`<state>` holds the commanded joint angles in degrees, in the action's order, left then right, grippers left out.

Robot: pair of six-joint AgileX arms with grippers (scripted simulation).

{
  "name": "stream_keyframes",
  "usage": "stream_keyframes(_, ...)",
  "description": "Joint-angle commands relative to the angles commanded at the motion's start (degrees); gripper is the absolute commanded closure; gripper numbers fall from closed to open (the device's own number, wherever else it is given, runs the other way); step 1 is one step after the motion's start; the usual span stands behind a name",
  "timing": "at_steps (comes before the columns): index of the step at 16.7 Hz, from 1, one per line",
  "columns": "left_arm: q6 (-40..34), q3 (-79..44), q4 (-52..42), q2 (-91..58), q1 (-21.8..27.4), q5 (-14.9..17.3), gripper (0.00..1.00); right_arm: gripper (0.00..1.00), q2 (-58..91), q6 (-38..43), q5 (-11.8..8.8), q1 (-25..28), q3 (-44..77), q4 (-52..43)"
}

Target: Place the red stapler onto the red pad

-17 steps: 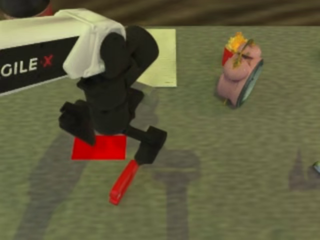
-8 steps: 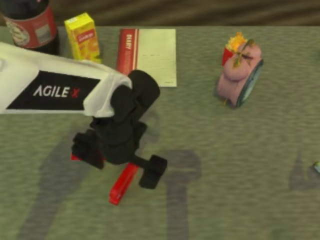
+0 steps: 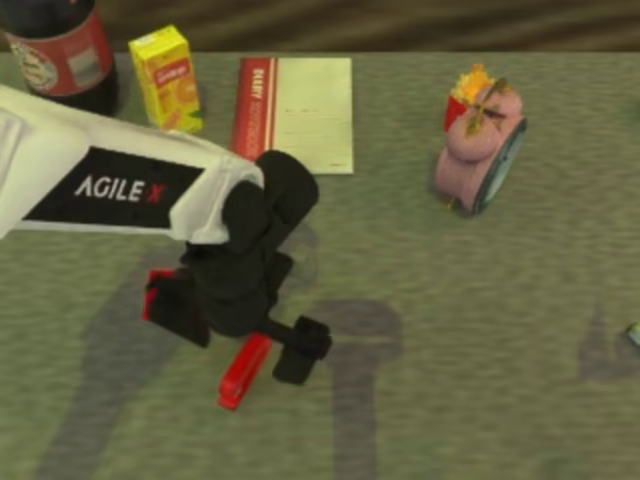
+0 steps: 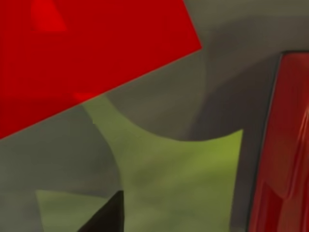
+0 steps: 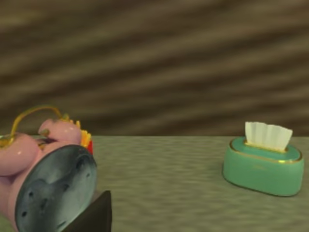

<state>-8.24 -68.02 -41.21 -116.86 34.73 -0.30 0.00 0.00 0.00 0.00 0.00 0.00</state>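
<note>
The red stapler (image 3: 243,374) lies slantwise on the table toward the front, just in front of the red pad (image 3: 151,296). My left arm hides most of the pad. My left gripper (image 3: 240,330) hangs open low over the stapler's far end, one finger over the pad and the other finger (image 3: 300,352) to the stapler's right. In the left wrist view the red pad (image 4: 72,58) and the red stapler (image 4: 285,145) lie apart, with bare table between them and one fingertip (image 4: 106,217) showing. My right arm is parked off the top view; only one fingertip (image 5: 94,217) shows.
Along the back stand a cola bottle (image 3: 60,50), a yellow juice box (image 3: 167,78) and a cream notebook with a red spine (image 3: 300,112). A pink alarm clock sits back right. A green tissue box (image 5: 263,166) stands farther right.
My left arm has swung toward the front and come lower. Its open gripper now covers most of the pad and straddles the stapler's far end. The stapler has not moved.
</note>
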Motion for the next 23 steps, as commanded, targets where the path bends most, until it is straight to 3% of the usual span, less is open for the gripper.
stream_keyframes(10,0.00,0.00,0.00,0.00,0.00,0.00,0.98,0.00,0.00,0.00,0.00,0.00,0.00,0.00)
stream_keyframes(20,0.03,-0.18,-0.20,0.12,0.00,0.00,1.00,0.00,0.00,0.00,0.00,0.00,0.00,0.00)
stream_keyframes(23,-0.31,-3.03,-4.23,1.71,-0.30,0.00,1.00,0.00,0.00,0.00,0.00,0.00,0.00,0.00)
